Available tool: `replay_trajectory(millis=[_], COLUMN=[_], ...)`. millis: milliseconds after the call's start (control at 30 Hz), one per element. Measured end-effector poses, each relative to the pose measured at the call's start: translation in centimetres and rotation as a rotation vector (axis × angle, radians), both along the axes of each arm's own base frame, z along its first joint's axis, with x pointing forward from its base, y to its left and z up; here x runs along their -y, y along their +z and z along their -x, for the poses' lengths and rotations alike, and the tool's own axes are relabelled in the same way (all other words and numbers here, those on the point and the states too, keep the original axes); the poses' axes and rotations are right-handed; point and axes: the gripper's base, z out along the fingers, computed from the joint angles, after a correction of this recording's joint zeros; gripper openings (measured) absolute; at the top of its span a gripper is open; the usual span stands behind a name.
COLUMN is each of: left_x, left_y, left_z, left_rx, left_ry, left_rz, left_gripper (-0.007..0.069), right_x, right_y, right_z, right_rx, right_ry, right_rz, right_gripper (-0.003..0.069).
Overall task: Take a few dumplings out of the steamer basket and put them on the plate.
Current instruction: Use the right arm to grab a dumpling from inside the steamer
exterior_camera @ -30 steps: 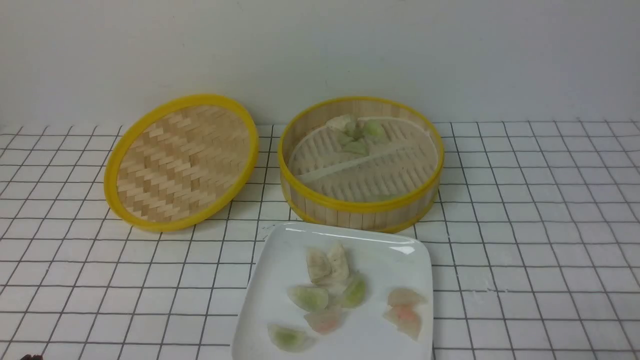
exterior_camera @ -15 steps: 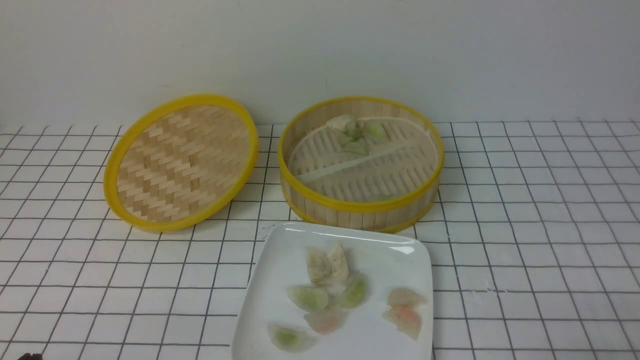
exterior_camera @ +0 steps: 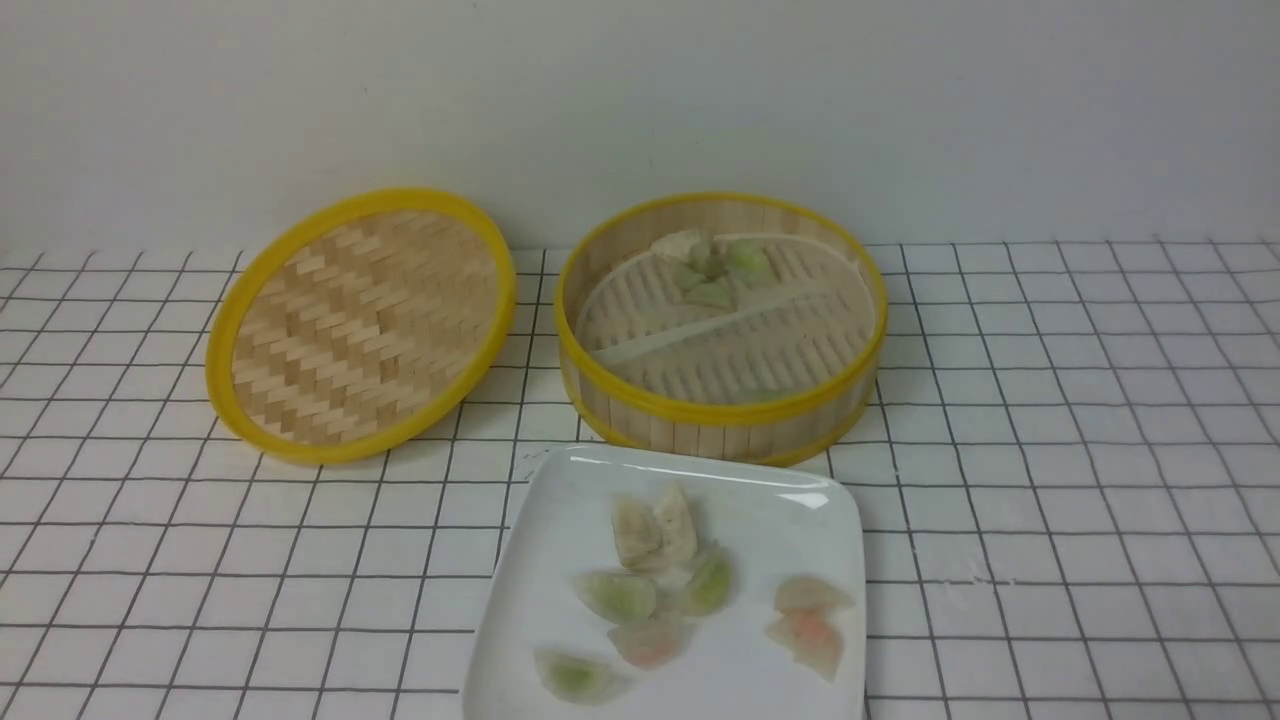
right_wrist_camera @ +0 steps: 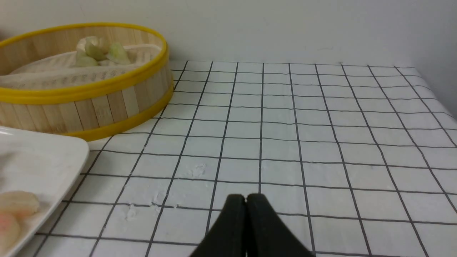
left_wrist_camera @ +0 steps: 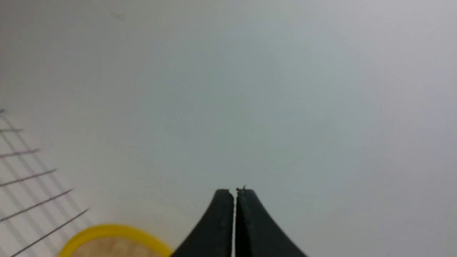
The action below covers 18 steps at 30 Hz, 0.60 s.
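Front view shows you dumplings [exterior_camera: 617, 597] on the plate [exterior_camera: 760, 680] and in the steamer basket [exterior_camera: 720, 425] beyond it; your left gripper [left_wrist_camera: 235, 191] and right gripper [right_wrist_camera: 245, 196] are fully closed, holding nothing.

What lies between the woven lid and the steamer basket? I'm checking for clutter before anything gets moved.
In the front view, only a narrow stretch of bare gridded tabletop separates the woven lid from the steamer basket.
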Motion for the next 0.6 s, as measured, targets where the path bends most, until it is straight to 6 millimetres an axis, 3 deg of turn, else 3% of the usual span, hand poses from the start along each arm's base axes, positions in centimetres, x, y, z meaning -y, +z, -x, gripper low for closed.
replay_trajectory(millis=[67,200,233,267,300,333,367,400,433,467,500,533,567,600], left_x=[-0.1,0.9,1.4,1.5,2.3,2.4,3.2,3.7,3.7,4.5,4.8,4.9,5.4,5.6], left_y=[1.5,9.6,12.7,12.6,16.6,16.9,20.4,21.9,21.9,23.5,24.5,24.2,24.6,24.5], left_z=[0.4,2.6,3.3,3.1,3.2,3.1,2.4,1.6,1.6,-1.0,-1.3,-1.9,-4.9,-5.8], left_rx=[0.056,0.208,0.224,0.205,0.165,0.141,0.044,-0.039,-0.039,-0.252,-0.308,-0.343,-0.514,-0.58], left_ry=[0.007,-0.044,-0.066,-0.077,-0.121,-0.134,-0.198,-0.246,-0.246,-0.371,-0.417,-0.436,-0.554,-0.609], left_rz=[0.017,-0.133,-0.217,-0.219,-0.336,-0.362,-0.464,-0.522,-0.522,-0.627,-0.665,-0.671,-0.736,-0.769], left_gripper=[-0.0006,-0.0006,-0.0006,-0.0006,-0.0006,-0.0006,-0.0006,-0.0006,-0.0006,-0.0006,-0.0006,-0.0006,-0.0006,-0.0006], right_x=[-0.1,0.1,0.3,0.3,0.8,0.8,1.2,1.4,1.4,1.7,1.8,1.8,1.5,1.3], right_y=[0.3,2.1,2.7,2.7,3.3,3.3,3.8,4.0,4.1,4.4,4.4,4.4,4.9,5.4], right_z=[-0.1,-0.2,-0.1,-0.1,0.0,0.0,0.1,0.2,0.2,0.3,0.4,0.4,0.4,0.5], right_rx=[0.039,0.222,0.286,0.286,0.364,0.372,0.438,0.469,0.475,0.517,0.525,0.524,0.485,0.477], right_ry=[-0.005,-0.04,-0.055,-0.056,-0.079,-0.081,-0.103,-0.114,-0.115,-0.133,-0.136,-0.137,-0.111,-0.092], right_rz=[-0.097,-0.518,-0.603,-0.613,-0.685,-0.69,-0.71,-0.717,-0.715,-0.747,-0.766,-0.769,-0.804,-0.803], right_gripper=[-0.0014,-0.0014,-0.0014,-0.0014,-0.0014,-0.0014,-0.0014,-0.0014,-0.0014,-0.0014,-0.0014,-0.0014,-0.0014,-0.0014])
